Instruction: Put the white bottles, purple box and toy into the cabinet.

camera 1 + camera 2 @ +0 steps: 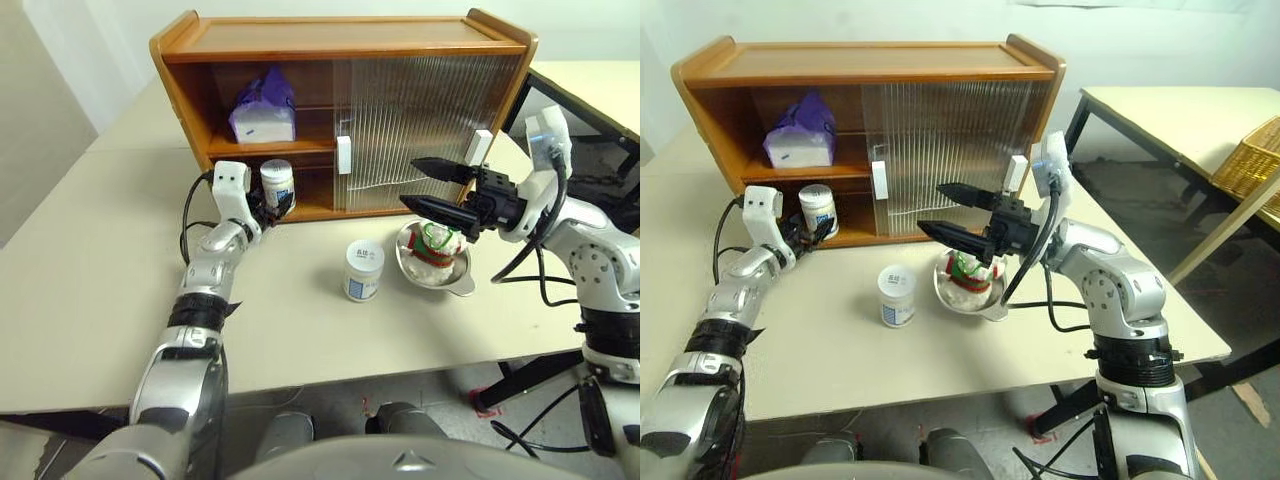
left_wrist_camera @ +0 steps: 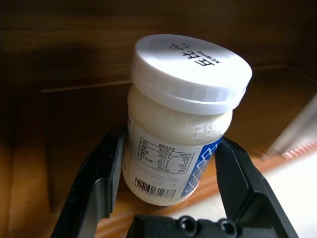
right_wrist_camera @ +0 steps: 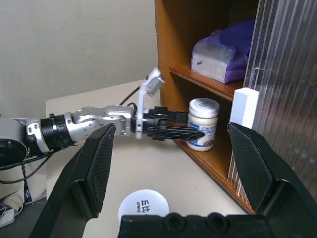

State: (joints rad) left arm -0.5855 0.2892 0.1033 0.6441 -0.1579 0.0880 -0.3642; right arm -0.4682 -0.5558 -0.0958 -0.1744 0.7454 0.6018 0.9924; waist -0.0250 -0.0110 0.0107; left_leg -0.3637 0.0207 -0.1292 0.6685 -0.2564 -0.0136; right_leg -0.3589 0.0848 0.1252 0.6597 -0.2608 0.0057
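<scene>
Left gripper (image 2: 168, 198) clamps round white bottle (image 2: 181, 114) (glossy plastic).

I can read some print on the white bottle (image 2: 183, 124). Its lid (image 2: 190, 69) says "KEWPIE" beside some bigger signs I cannot read. Its label (image 2: 166, 166) has a small chart with tiny numbers, a date stamp "2025" and more, and a barcode below.

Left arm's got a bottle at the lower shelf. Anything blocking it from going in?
Nothing visible. The left gripper holds the white bottle at the cabinet's open left bay; the lower shelf behind it looks bare. The sliding door covers the right side.
</scene>
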